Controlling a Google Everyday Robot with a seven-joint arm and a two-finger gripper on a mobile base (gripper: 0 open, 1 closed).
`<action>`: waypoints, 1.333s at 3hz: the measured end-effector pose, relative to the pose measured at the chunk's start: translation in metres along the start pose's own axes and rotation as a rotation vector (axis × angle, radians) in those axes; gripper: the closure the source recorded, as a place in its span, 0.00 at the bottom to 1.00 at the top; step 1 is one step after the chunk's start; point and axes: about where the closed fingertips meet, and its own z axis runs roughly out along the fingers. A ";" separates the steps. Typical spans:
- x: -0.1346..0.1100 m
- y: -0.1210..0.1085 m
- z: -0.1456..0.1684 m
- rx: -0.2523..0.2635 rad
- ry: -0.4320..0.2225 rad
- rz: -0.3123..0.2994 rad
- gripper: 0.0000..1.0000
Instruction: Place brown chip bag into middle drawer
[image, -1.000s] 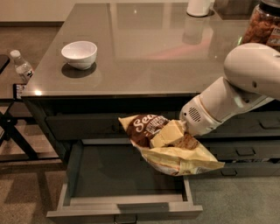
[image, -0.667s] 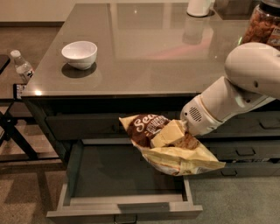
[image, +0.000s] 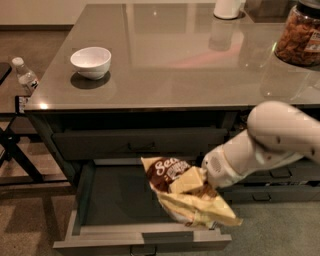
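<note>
The brown chip bag (image: 176, 186) is pale yellow with a dark brown panel and white script. It hangs tilted over the right half of the open middle drawer (image: 115, 202), and its lower end reaches the drawer's front right corner. My gripper (image: 196, 181) is at the end of the white arm that comes in from the right. It is shut on the bag's upper middle, and the bag partly hides its fingers. I cannot tell whether the bag touches the drawer floor.
The drawer front (image: 140, 241) juts out toward me. The closed upper drawer (image: 135, 144) is just above it, and narrower drawers (image: 270, 192) are behind the arm. On the countertop are a white bowl (image: 91, 61), a snack jar (image: 300, 35) and a white container (image: 229, 7). A water bottle (image: 25, 75) stands at the left.
My arm and the chip bag have moved down and slightly left, so the bag is now lower over the open drawer. The drawer has not moved.
</note>
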 end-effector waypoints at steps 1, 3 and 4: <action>0.020 -0.024 0.044 -0.026 0.024 0.086 1.00; 0.020 -0.033 0.065 -0.062 0.017 0.114 1.00; 0.006 -0.073 0.126 -0.081 -0.015 0.193 1.00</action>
